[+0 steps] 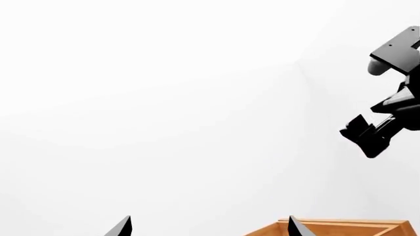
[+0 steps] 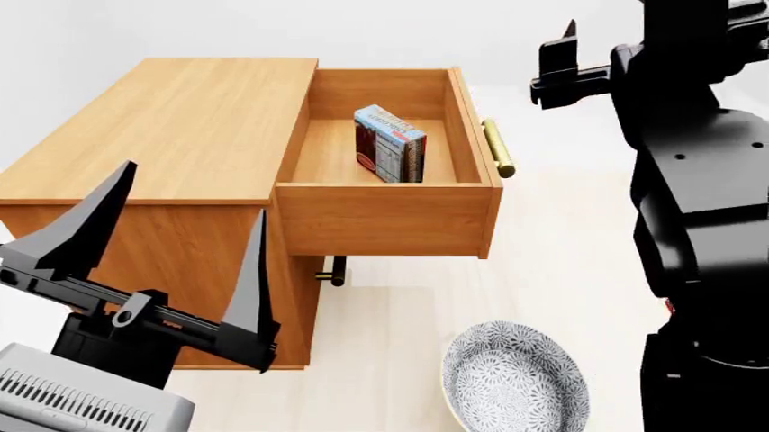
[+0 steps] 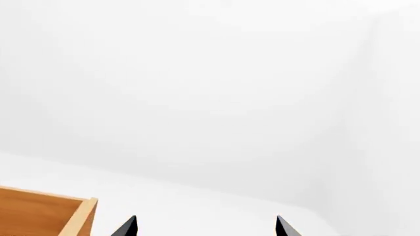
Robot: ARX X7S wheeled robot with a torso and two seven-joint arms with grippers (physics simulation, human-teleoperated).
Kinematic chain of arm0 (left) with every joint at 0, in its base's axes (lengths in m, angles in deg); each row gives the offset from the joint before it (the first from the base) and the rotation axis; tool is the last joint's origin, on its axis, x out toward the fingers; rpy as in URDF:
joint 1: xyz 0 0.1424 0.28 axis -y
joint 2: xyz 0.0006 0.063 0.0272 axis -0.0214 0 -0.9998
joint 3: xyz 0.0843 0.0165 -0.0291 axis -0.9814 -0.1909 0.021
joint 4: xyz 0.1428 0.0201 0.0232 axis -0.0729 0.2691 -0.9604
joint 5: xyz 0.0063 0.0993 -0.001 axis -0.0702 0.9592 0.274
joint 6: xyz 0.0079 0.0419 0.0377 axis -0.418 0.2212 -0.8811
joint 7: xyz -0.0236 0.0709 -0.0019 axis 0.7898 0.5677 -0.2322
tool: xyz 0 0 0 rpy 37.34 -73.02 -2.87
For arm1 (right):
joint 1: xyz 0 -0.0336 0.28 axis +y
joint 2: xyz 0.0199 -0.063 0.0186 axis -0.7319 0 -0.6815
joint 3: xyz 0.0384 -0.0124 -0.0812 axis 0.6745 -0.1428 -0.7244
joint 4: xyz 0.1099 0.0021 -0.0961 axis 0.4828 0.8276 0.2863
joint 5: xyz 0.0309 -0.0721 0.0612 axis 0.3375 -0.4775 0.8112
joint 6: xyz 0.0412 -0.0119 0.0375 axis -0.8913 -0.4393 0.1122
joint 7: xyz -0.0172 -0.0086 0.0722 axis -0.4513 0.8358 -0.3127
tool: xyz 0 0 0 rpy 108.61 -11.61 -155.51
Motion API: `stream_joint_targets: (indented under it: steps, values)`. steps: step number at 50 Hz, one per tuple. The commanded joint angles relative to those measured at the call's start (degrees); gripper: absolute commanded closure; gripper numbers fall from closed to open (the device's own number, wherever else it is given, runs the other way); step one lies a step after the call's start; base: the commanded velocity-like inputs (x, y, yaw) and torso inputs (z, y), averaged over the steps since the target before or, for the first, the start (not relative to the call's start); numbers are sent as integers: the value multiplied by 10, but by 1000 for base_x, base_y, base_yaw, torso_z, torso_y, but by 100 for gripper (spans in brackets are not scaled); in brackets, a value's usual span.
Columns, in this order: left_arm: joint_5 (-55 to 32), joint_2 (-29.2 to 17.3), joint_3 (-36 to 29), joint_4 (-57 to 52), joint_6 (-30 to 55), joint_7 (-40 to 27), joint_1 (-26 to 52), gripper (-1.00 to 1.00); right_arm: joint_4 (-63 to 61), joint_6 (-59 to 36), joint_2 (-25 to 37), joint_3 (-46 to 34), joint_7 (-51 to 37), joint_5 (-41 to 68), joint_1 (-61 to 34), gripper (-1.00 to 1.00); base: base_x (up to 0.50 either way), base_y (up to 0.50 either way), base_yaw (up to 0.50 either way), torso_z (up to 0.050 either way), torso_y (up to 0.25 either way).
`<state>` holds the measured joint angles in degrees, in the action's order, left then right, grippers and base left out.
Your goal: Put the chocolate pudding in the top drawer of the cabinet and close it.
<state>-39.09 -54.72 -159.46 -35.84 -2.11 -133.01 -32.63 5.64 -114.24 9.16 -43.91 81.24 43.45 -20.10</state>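
The cabinet [image 2: 180, 117] fills the left of the head view, and its top drawer [image 2: 384, 216] is pulled out to the right, brass handle [image 2: 498, 148] at its far end. The chocolate pudding [image 2: 388, 144] stands upright inside the drawer, free of both grippers. My left gripper [image 2: 190, 193] hangs open in the foreground, in front of the cabinet, holding nothing. My right gripper [image 2: 559, 67] is raised beyond the handle end of the drawer, open and empty. Each wrist view shows wide-apart fingertips, the left gripper [image 1: 210, 226] and the right gripper [image 3: 205, 226], with honey-coloured wood [image 1: 341, 228] [image 3: 39, 214] at the edge.
A patterned grey bowl [image 2: 514, 382] sits on the pale floor below the open drawer. The lower drawer's brass handle [image 2: 330, 270] shows under the open drawer. My right arm [image 2: 703, 198] stands tall at the right, also seen from the left wrist [image 1: 387, 113].
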Motion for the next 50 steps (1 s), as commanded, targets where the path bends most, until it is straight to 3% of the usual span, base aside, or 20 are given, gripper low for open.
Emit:
stream_joint_targets:
  steps: [1,30,50]
  values:
    - [0,0,1,0,0,3,-1,-100,-96,0,23,34,-16,0,80,-100,0,0,0,0,0]
    - [-1,0,5,0,0,8,-4,-100,-332,69,63,89,-55,-23,312,-100,0,0,0,0,0]
    - [-5,1,8,2,-5,14,-7,-100,-362,193,79,111,-91,-55,444,-100,0,0,0,0,0]
